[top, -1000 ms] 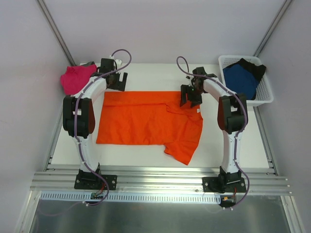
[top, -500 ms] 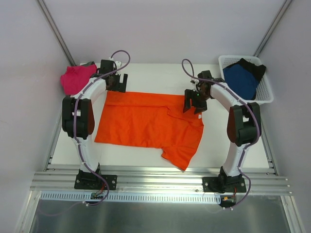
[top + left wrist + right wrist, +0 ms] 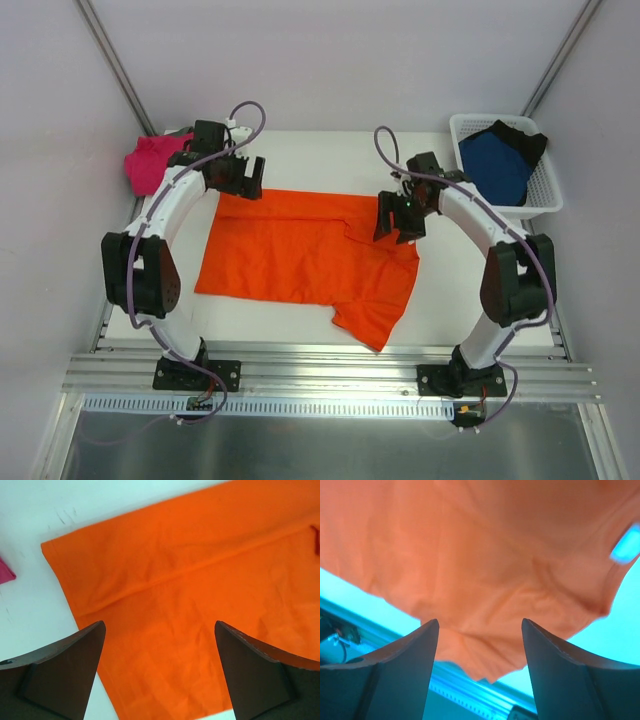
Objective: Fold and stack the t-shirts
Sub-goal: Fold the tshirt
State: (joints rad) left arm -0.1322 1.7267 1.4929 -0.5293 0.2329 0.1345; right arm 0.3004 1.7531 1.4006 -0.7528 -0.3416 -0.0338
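The orange t-shirt (image 3: 300,252) lies spread on the white table, its top edge folded over, one sleeve hanging toward the near right. My left gripper (image 3: 243,186) is open and empty above the shirt's far left corner; the cloth (image 3: 200,590) fills the left wrist view between the fingers. My right gripper (image 3: 398,226) is open and empty above the shirt's far right part, near the collar; the right wrist view shows the cloth (image 3: 485,555) below. The magenta-pink t-shirt (image 3: 152,160) is bunched at the far left. The dark blue t-shirt (image 3: 495,163) and black t-shirt (image 3: 520,132) lie in the basket.
A white mesh basket (image 3: 548,190) stands at the far right corner. Metal rails (image 3: 330,370) run along the near table edge by the arm bases. Grey walls enclose the table on three sides.
The left arm swung outward, its gripper shifting slightly right over the shirt's corner. The right arm's elbow moved right, and its gripper moved nearer. The shirt shifted slightly nearer.
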